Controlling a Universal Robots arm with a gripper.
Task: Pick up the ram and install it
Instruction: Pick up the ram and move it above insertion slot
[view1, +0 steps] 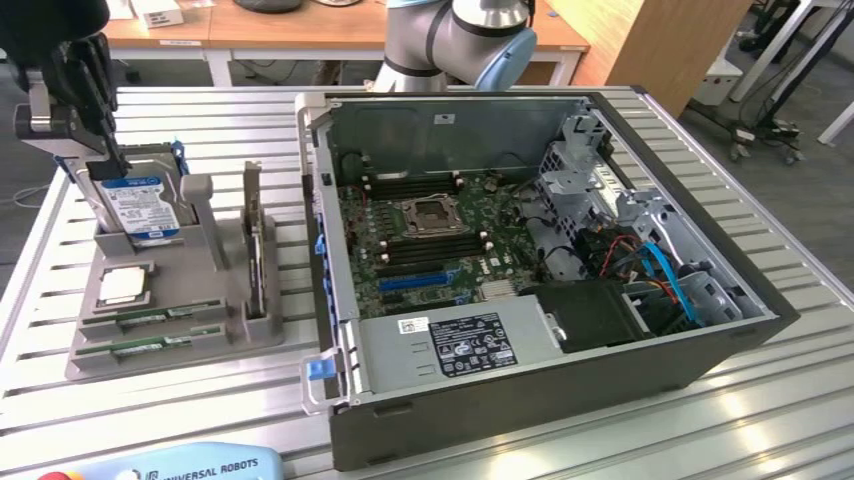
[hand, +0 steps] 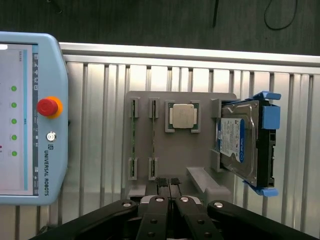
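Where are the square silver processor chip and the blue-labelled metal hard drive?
square silver processor chip (hand: 182, 116): wrist view, middle of its metal lid.
blue-labelled metal hard drive (hand: 231, 140): wrist view, on its blue label.

Ext cam is sitting high off the table, looking down at an angle. It's framing wide, taking in the whole open PC case mid-shot, w/ the grey tray on the exterior view's left and the arm's base at the far edge. Wrist cam is sitting right behind the gripper, pointing straight down and much closer in, squaring up on that tray. Both views are sharing the tray, the hard drive standing in it, the processor, the pendant and the table around them.
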